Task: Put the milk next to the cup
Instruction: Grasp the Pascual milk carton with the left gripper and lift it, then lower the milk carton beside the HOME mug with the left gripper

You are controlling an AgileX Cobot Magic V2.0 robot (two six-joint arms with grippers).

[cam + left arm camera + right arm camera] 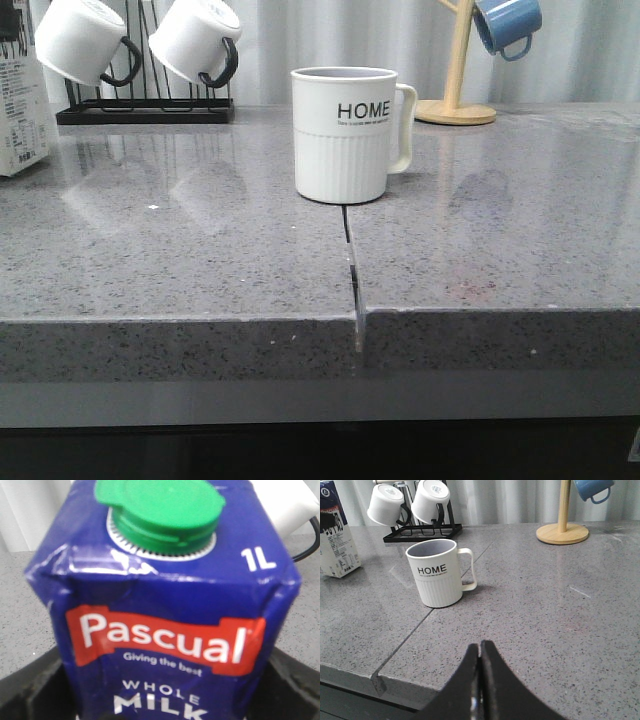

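The milk (165,605), a carton with a dark blue top, a green cap and "WHOLE MILK" lettering, fills the left wrist view. My left gripper (165,716) is around it, with dark fingers (40,690) against both sides and no gap showing. In the front view the milk (18,115) stands at the counter's far left edge. In the right wrist view it (337,545) stands far left with a black finger across it. The cup (345,135), white, ribbed and marked "HOME", stands mid-counter, handle to the right. It also shows in the right wrist view (437,575). My right gripper (480,647) is shut and empty, above the counter's front edge.
A black rack (145,112) at the back left holds two white mugs (80,40) with black handles. A wooden stand (457,100) at the back right carries a blue mug (507,25). A seam (350,260) runs from the cup to the counter's front edge.
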